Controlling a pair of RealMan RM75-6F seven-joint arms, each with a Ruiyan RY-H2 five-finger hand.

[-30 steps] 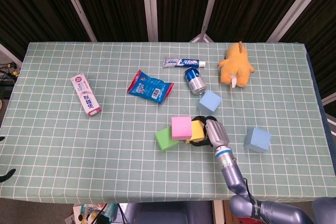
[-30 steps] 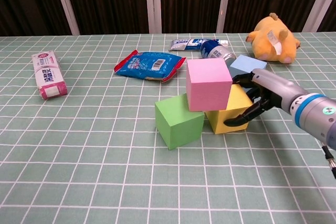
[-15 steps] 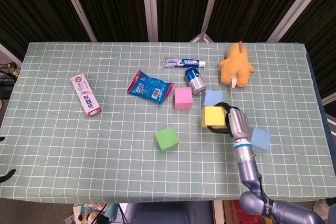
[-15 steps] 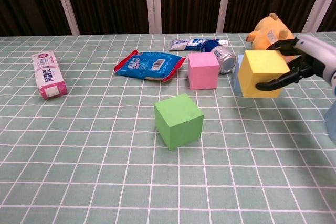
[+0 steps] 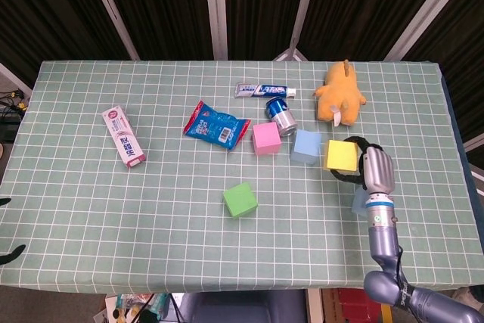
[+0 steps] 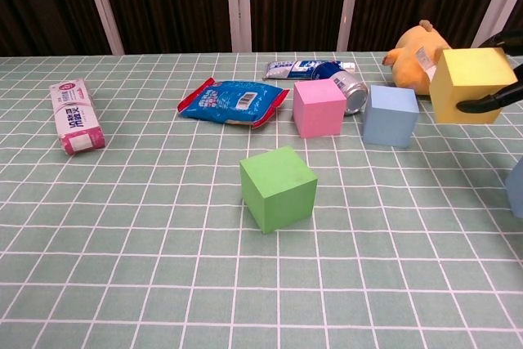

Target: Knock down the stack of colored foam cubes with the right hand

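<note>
The cubes lie apart on the green checked cloth, none stacked. The green cube [image 5: 240, 200] [image 6: 278, 188] sits nearest the front. The pink cube [image 5: 265, 138] [image 6: 319, 108] and a light blue cube [image 5: 306, 146] [image 6: 390, 115] stand side by side further back. My right hand [image 5: 376, 172] grips the yellow cube [image 5: 340, 155] [image 6: 474, 73], which the chest view shows lifted off the table at the right edge, dark fingers [image 6: 495, 101] curled round it. A second blue cube [image 5: 358, 200] [image 6: 516, 189] is partly hidden behind that hand. My left hand's fingertips show at the left edge of the head view.
A drink can [image 5: 280, 116] lies just behind the pink cube, with a toothpaste tube [image 5: 263, 91] beyond it. A blue snack bag [image 5: 217, 125] lies left of the cubes and a pink box [image 5: 125, 136] further left. An orange plush toy [image 5: 340, 92] sits at the back right.
The stack has come apart: the pink cube dropped off and came to rest further back. My right hand carried the yellow cube to the right and upward, uncovering the light blue cube.
</note>
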